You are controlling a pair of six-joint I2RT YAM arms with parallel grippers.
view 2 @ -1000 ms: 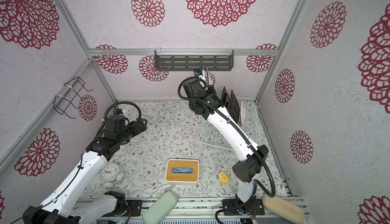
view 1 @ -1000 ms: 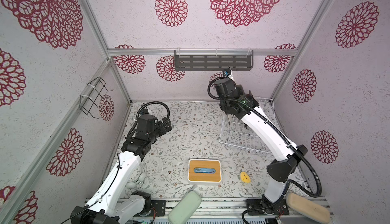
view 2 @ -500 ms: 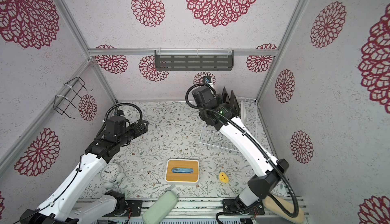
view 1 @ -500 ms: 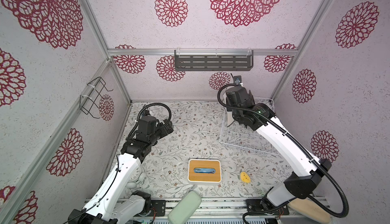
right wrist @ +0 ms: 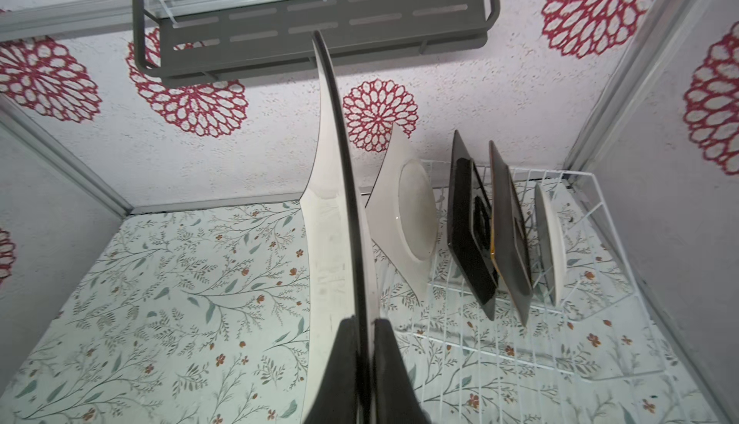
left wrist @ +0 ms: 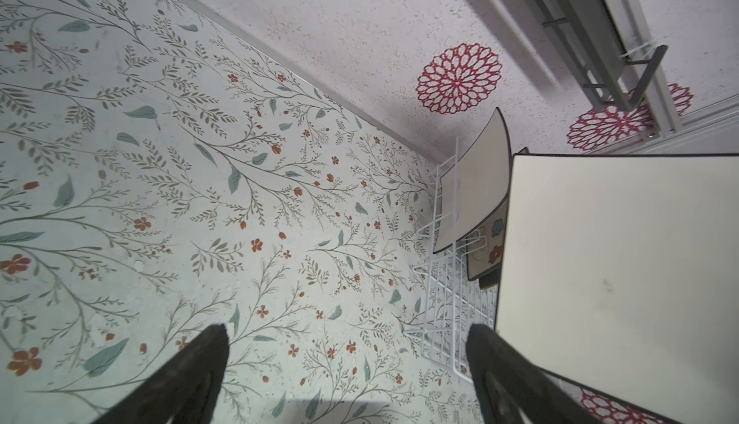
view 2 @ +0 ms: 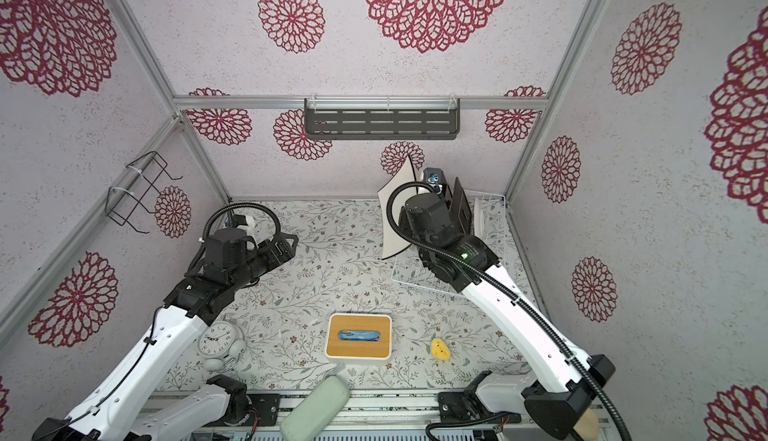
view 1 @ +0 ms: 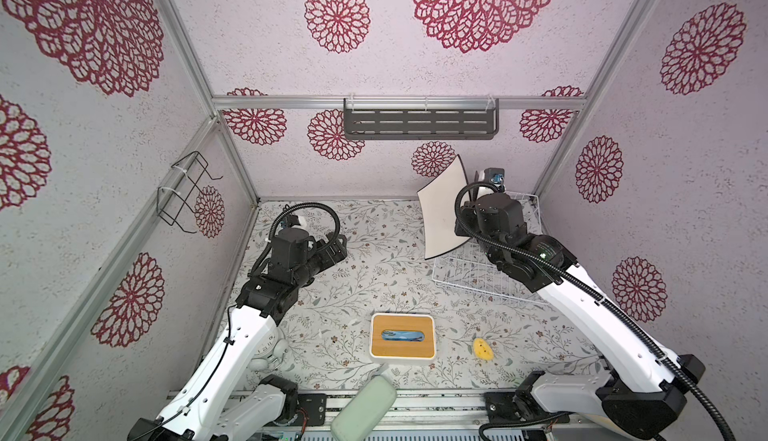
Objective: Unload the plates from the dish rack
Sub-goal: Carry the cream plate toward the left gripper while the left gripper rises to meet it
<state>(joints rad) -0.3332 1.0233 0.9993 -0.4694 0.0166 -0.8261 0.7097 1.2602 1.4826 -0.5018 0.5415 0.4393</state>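
Note:
My right gripper is shut on the rim of a cream-white square plate, held upright and edge-on in the right wrist view. Both top views show this plate lifted just left of the white wire dish rack. Still standing in the rack are a cream square plate, a black square plate, a dark-brown one and a round white one. My left gripper is open and empty, left of the held plate.
A white box with a bamboo top and a small yellow object lie near the front. An alarm clock stands by the left arm's base. A dark grey shelf hangs on the back wall, a black wire bracket on the left wall.
The right arm's elbow has swung out to the right and its wrist has dropped from near the shelf; the held plate now shows its broad face. The left gripper has edged slightly right.

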